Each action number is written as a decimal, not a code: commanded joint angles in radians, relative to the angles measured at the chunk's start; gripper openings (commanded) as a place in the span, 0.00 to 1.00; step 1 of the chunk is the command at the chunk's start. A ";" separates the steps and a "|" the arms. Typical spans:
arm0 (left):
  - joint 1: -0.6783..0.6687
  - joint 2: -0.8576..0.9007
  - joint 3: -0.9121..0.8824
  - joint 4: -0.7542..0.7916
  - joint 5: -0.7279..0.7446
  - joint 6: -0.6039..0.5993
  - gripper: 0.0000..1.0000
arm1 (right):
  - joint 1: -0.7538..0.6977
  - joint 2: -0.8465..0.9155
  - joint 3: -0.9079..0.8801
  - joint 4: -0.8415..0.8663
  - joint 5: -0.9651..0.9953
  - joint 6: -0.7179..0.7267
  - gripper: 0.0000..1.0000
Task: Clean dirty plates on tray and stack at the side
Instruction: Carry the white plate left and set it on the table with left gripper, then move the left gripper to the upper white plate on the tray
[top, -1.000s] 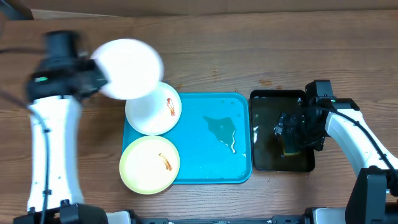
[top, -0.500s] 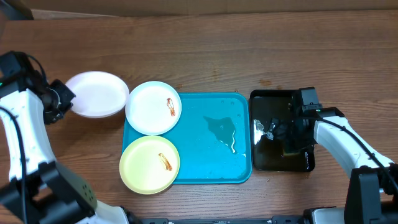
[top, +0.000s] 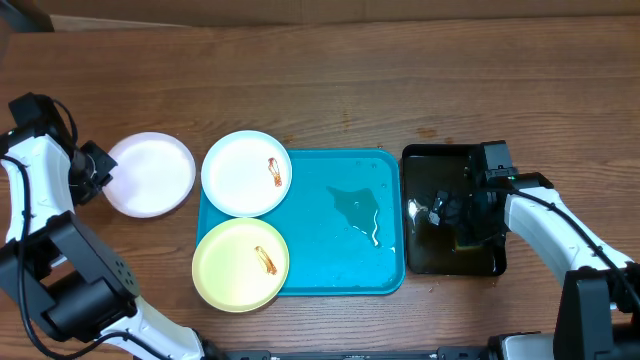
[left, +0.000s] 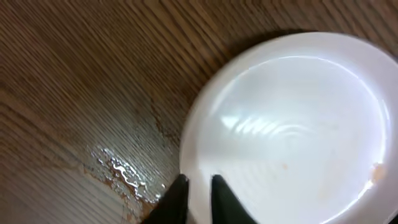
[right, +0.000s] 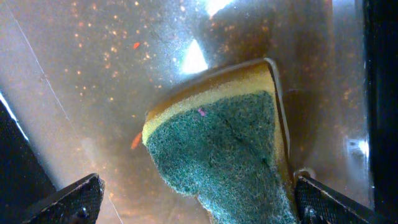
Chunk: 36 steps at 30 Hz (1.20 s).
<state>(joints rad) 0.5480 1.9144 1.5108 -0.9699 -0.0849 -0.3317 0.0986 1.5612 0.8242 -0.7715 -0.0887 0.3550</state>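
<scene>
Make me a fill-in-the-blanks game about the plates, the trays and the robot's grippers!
1. The blue tray holds ___ plates.
2. The open right gripper is over a ___ in the black tray.
3. The left gripper is opening above the rim of a white plate that rests on the wooden ___.

Missing words: two; sponge; table.
</scene>
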 joint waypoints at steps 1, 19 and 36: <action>0.003 0.029 -0.004 0.006 -0.029 0.002 0.46 | 0.002 0.003 -0.008 0.002 0.010 0.008 1.00; -0.240 0.032 -0.003 -0.018 0.347 0.222 0.53 | 0.002 0.002 -0.008 0.006 0.009 -0.014 1.00; -0.407 0.137 -0.003 -0.013 0.242 0.192 0.56 | 0.002 0.002 -0.008 -0.013 0.009 -0.014 1.00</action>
<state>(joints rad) 0.1394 2.0109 1.5105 -0.9733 0.1024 -0.1387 0.0990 1.5608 0.8234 -0.7815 -0.0887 0.3424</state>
